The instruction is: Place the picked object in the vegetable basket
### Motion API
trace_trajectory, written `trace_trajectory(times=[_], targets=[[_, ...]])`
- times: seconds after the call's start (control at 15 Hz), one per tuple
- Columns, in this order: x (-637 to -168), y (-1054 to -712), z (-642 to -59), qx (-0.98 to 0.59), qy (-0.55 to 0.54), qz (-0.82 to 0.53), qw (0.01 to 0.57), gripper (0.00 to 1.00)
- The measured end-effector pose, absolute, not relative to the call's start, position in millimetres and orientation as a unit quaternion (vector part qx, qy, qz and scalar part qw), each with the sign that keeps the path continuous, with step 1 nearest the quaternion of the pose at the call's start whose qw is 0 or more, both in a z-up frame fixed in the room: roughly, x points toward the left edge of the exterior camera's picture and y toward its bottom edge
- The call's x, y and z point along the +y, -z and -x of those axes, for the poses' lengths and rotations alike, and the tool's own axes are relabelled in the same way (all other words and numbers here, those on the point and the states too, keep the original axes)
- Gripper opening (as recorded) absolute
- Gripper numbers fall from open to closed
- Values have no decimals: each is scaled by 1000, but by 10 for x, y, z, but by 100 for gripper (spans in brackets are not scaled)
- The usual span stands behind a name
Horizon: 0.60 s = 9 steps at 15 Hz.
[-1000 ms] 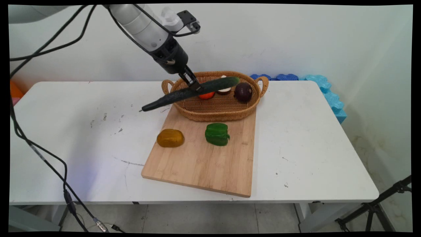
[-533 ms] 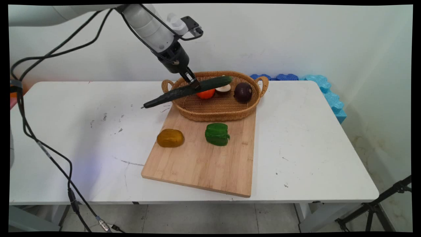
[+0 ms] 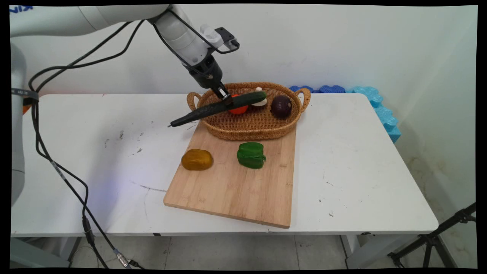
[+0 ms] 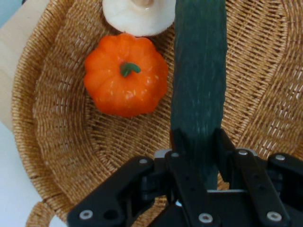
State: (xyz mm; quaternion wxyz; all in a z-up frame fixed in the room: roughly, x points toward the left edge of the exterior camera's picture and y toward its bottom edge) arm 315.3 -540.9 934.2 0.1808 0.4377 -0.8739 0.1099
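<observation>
Tool (image 3: 227,100) clamped on cucumber (image 3: 217,108), mid-air.
Cucumber tilted over wicker basket (image 3: 251,129) at table's far edge, above orange pumpkin (image 4: 125,74) and white mushroom (image 4: 137,16).

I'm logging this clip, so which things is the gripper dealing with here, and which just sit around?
In hand: gripper, shut on the cucumber, held over the wicker basket.
Lying about: orange pumpkin, white mushroom, purple onion in the basket; green pepper, potato, cutting board.

Cucumber (image 4: 199,80) between jaws, above basket (image 4: 61,156), pumpkin (image 4: 125,75)
</observation>
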Motion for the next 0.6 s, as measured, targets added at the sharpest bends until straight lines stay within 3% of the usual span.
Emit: trace_trajectory(times=[0.2, 0.27, 0.6], targets=[[-5451, -9290, -3147, -873, -109, -440, 180, 0], [-5460, -9276, -3145, -873, -109, -440, 181, 100], [-5504, -9246, -3080, -873, -106, -436, 192, 100]])
